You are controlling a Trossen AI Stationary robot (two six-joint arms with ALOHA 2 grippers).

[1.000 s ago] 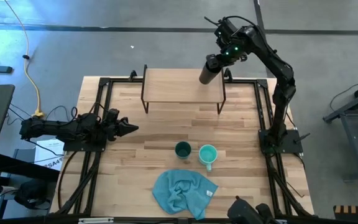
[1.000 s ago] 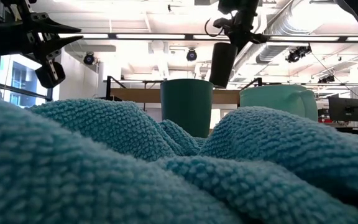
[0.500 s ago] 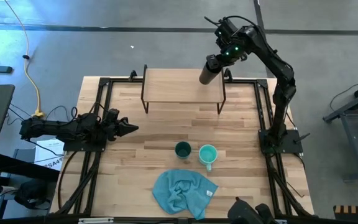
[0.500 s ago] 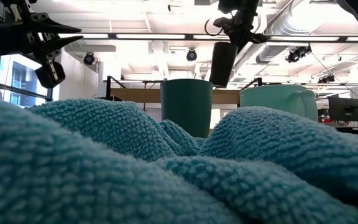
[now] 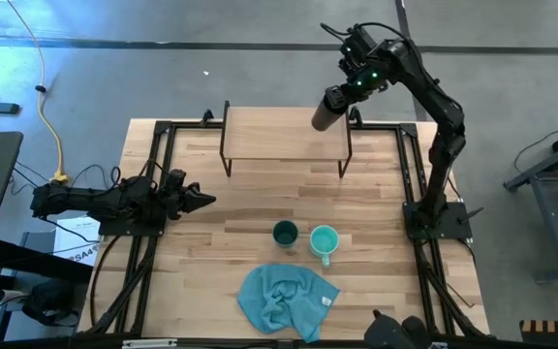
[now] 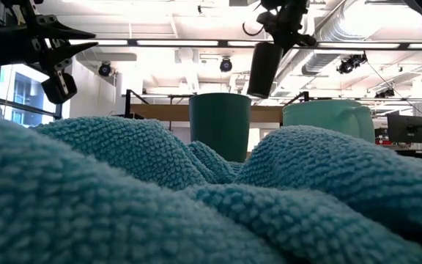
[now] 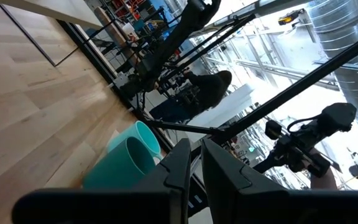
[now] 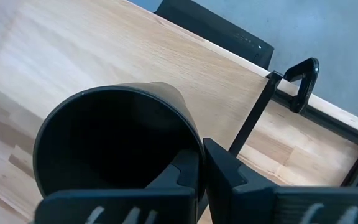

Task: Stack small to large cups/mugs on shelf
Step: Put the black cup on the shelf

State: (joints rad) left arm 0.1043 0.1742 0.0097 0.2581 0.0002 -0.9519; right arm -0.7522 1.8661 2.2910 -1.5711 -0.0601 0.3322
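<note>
The right pincer (image 5: pixel 342 94) grips the rim of a tall black cylindrical cup (image 5: pixel 325 112), holding it in the air over the right end of the low light-wood shelf on thin black legs (image 5: pixel 274 136) at the surface's far edge. The left pincer (image 5: pixel 201 201), its fingers nearly together and holding nothing, waits over the wooden surface's (image 5: pixel 231 218) left side. Near the front edge, a short dark teal cup (image 5: pixel 285 233) stands just beside a light turquoise handled mug (image 5: pixel 324 239), behind a crumpled blue cloth (image 5: pixel 284 301).
</note>
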